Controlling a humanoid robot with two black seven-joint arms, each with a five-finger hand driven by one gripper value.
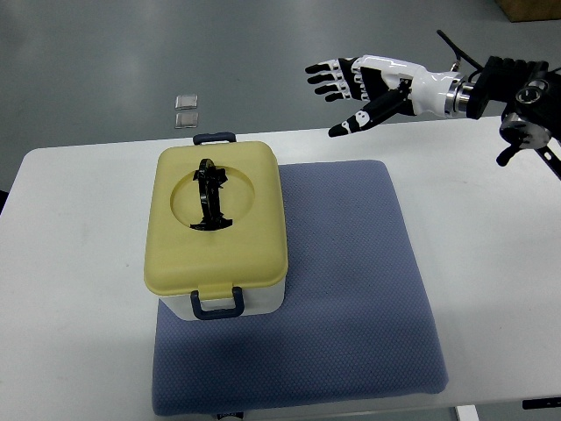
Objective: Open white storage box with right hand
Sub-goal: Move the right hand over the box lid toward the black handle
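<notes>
Storage box (216,230), 1, white with yellow lid and 2 dark latches, sits closed on 1 blue mat (351,298) on tabletop (70,263). Right robot hand (351,88) hovers beyond the far edge, fingers spread, holding nothing. 2 small clear packets (187,110) on floor.

I'm reading no text anywhere in the top view. I'm seeing no label, brand or number on the storage box (216,230), its yellow lid (250,202) or the blue mat (351,289). The white marks on the right hand (346,96) aren't resolving into anything legible.
</notes>
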